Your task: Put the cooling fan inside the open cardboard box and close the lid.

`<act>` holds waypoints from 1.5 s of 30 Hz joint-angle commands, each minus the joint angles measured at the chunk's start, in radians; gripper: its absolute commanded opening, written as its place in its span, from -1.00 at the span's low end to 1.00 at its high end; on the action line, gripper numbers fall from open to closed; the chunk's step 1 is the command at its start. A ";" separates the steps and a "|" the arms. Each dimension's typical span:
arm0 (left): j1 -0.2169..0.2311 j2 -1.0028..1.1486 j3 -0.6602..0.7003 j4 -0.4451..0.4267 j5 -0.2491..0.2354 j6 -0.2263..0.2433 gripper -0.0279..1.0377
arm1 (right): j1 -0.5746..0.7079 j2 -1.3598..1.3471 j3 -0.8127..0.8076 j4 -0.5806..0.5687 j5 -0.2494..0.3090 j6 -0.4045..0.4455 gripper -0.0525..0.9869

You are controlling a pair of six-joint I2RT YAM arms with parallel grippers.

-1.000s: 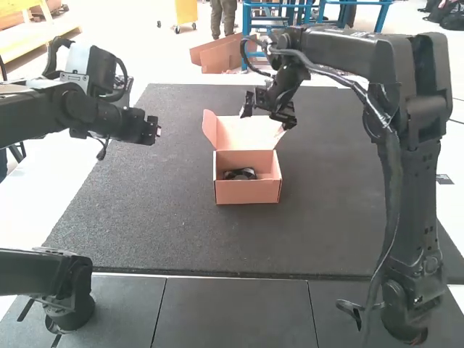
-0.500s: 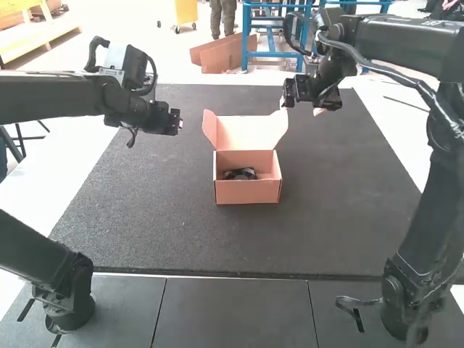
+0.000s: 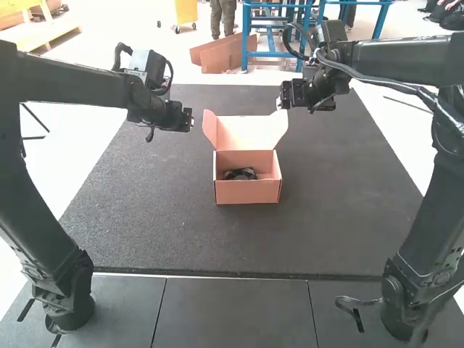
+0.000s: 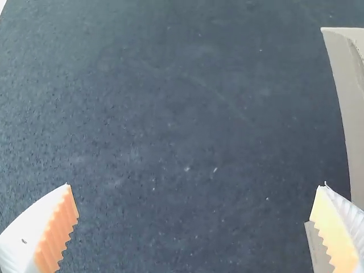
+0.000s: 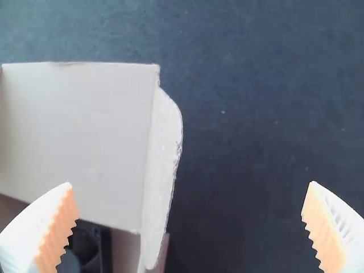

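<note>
Now I am holding both pincers wide open, my left pincer [image 3: 185, 120] and right pincer [image 3: 288, 94] flanking the upright lid [image 3: 245, 132] of the box [image 3: 247, 190]. The fan [image 3: 239, 174] is sitting inside it, so I am aiming to press the lid's top edge down evenly.

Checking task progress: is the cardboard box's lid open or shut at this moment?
Open. The lid stands upright behind the box, and the fan is visible inside from the high view.
</note>
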 commanded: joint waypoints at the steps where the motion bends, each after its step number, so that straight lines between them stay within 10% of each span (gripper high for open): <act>1: -0.006 0.029 0.055 0.013 -0.008 -0.012 0.87 | -0.001 0.047 0.054 0.005 0.009 -0.006 0.84; 25: -0.124 0.147 0.164 0.028 0.003 -0.032 0.87 | -0.010 0.234 0.270 -0.116 -0.056 0.014 0.77; 33: -0.124 0.147 0.166 0.023 0.003 -0.035 0.87 | -0.010 0.251 0.275 -0.110 -0.109 0.026 0.16; 45: -0.124 0.147 0.164 0.017 0.003 -0.035 0.87 | -0.011 0.256 0.276 -0.107 -0.097 0.042 -0.15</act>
